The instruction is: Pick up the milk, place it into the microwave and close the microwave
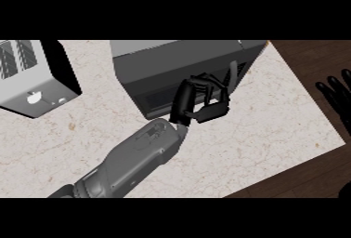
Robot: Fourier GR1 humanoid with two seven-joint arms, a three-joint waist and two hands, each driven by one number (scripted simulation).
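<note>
Counter [274, 121]: pale marbled top, fills most of the head view, its right edge running diagonally; dark wood floor [312, 65] beyond it at right.

Microwave [185, 65]: dark grey box at top centre of the counter, front face towards the lower edge of the view. Whether its door is fully shut cannot be told from here; a dark slanted strip shows at its right front corner.

Toaster [31, 76]: light grey, slotted top, at upper left on the counter, well apart from the microwave.

Left forearm [133, 160]: grey, comes in from the lower left and angles up towards the microwave's front.

Left hand [198, 100]: black, up against the microwave's front face near its right side. Fingers curled; nothing visible inside them.

Right hand [336, 93]: black, at the view's right edge over the floor, fingers straight and up, resting, holding nothing.

Milk: not visible anywhere on the counter or in either hand; whether it sits inside the microwave cannot be told.
</note>
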